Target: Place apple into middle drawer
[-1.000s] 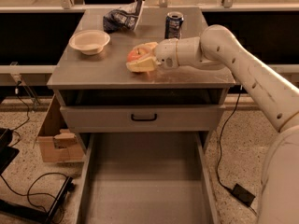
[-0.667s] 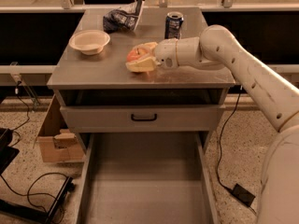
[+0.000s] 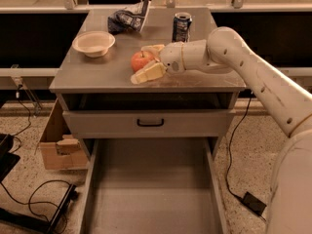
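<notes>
Claw is located over the middle of the desk, reaching in from the right at the end of the white arm. Its two cream fingers stand wide apart, one on either side of the apple; the claw is open and not gripping the apple. The apple sits low at the desk surface, red-orange with a paler patch on the side facing the camera. Beyond the claw and to its left: a shallow cream bowl, well apart. Directly beyond the claw: a crumpled dark bag at the far desk edge. Beyond and to its right, near the wrist: an upright soda can. Below the claw: a shut drawer front with a small black handle. Lower again, toward the camera: the middle drawer, pulled fully out, flat grey floor showing. Well below and left of the claw, on the floor: a cardboard box
</notes>
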Controlling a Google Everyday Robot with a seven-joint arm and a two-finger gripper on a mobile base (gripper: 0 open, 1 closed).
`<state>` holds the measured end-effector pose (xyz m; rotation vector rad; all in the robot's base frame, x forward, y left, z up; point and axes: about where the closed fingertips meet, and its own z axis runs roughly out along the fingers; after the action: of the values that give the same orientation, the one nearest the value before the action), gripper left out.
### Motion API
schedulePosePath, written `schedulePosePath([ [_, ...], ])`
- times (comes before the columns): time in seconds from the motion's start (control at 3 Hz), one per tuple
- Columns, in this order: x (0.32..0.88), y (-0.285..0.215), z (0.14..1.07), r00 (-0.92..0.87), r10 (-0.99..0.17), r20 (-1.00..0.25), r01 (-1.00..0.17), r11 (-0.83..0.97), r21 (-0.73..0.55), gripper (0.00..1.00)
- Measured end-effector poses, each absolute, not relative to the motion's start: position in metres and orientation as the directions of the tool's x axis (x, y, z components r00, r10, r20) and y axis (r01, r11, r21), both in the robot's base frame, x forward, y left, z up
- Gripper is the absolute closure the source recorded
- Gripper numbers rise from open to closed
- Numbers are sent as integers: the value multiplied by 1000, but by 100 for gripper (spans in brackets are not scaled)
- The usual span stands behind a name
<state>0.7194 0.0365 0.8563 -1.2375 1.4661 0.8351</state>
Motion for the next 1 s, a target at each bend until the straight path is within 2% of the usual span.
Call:
schedulePosePath([
  [0.33, 719, 37, 856, 26, -275, -961, -967, 237, -94, 0],
  [0.67, 719, 40, 856, 26, -274, -961, -968, 232, -92, 18],
  [1.0, 716, 43, 857, 24, -295, -955, -969, 228, -95, 41],
])
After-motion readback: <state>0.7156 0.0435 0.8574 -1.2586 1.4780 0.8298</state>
